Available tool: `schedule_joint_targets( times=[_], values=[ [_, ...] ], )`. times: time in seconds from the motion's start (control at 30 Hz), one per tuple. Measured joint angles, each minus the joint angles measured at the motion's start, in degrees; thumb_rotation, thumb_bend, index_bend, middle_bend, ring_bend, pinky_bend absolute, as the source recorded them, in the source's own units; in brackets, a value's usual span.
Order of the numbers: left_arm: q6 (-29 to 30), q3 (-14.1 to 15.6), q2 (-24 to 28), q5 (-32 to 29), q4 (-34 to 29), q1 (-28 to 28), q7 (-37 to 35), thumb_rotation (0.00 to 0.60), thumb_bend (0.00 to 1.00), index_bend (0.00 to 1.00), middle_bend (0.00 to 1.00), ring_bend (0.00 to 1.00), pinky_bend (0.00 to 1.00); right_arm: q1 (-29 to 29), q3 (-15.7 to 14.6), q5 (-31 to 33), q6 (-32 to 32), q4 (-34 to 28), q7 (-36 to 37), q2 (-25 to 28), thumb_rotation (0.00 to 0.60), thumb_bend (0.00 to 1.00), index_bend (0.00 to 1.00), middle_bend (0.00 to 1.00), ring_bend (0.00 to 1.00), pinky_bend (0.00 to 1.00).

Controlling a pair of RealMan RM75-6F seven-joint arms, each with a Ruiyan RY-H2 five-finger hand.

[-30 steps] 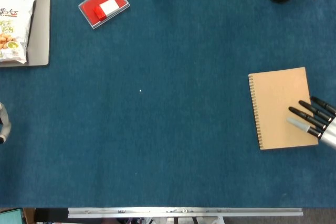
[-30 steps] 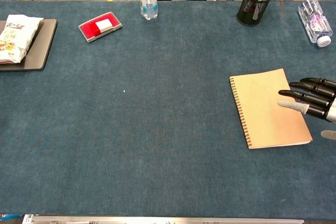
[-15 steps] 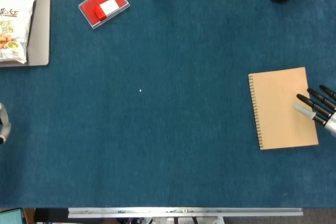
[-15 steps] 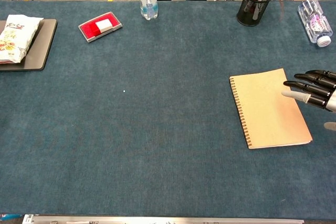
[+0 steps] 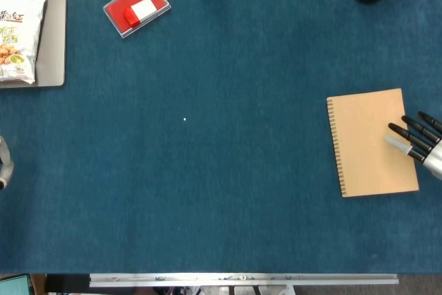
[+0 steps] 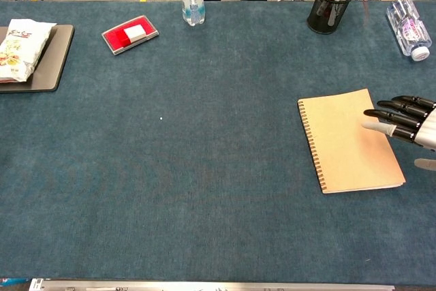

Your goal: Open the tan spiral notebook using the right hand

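- Judging from both views, the opening has not begun: the notebook (image 5: 373, 142) lies flat and closed on the desk (image 5: 221, 191), with its tan cover facing up and no page showing.
- What is left is, I think, nearly all of the task: to get the fingers under the free edge of the cover, to lift it, and to turn it over toward the spiral side.
- The notebook is at the right side of the frame in the head view, about at middle height. Its spiral binding (image 5: 335, 148) runs along the left edge, so the free edge that must be lifted is the right one, the edge nearest to the hand.
- The right hand (image 5: 421, 145) enters from the right border of the frame. Its fingers (image 6: 385, 127) are stretched out and a little apart, pointing left, and they hold nothing.
- In the chest view the fingertips reach over the right part of the cover, in its upper half. I cannot tell whether they touch the cover or hang just above it.
- No finger looks hooked under the edge yet, so the cover is not gripped.
- The left hand (image 5: 4, 164) shows only as a small grey part at the left border of the head view, well apart from the notebook; whether it is released or clenched I cannot tell.
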Motion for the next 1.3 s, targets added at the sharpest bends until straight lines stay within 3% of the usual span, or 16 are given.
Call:
schedule_joint_targets(
  times=[0.5,1.3],
  values=[
    [0.17,-0.09,0.15,-0.12,-0.06,0.12,-0.06,0.600,0.30,0.66,0.61,0.57,0.72,-0.16,-0.06,0.43,-0.38,1.31,0.58,-0.65,0.600,0.21,0.00,0.06,0.00,0.14],
    [-0.01,-0.07,0.05,-0.26,0.04,0.12,0.22,0.600,0.30,0.66,0.61,0.57,0.72,-0.38,-0.54,0.66,-1.40,4.00,2.24,-2.88,0.600,0.21,0.00,0.06,0.00,0.14]
  ],
)
